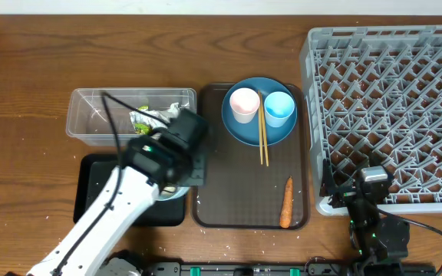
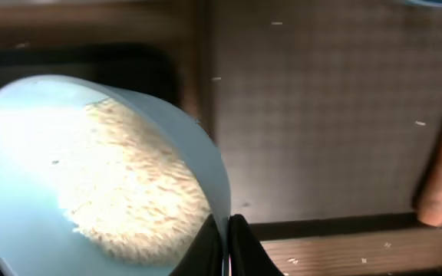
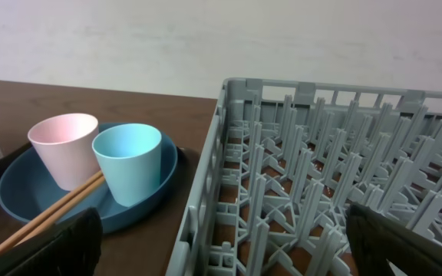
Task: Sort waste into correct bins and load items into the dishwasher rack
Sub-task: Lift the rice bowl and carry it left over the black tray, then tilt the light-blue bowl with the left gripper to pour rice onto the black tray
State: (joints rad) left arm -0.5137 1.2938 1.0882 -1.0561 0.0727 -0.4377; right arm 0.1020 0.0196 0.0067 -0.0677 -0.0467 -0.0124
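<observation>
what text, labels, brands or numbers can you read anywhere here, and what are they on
No text can be read in any view.
crumpled wrapper in the clear tub: green print, too small and blurred to read.
pink cup, light-blue cup, dark-blue plate, dishwasher rack, light-blue bowl: no markings visible.
</observation>
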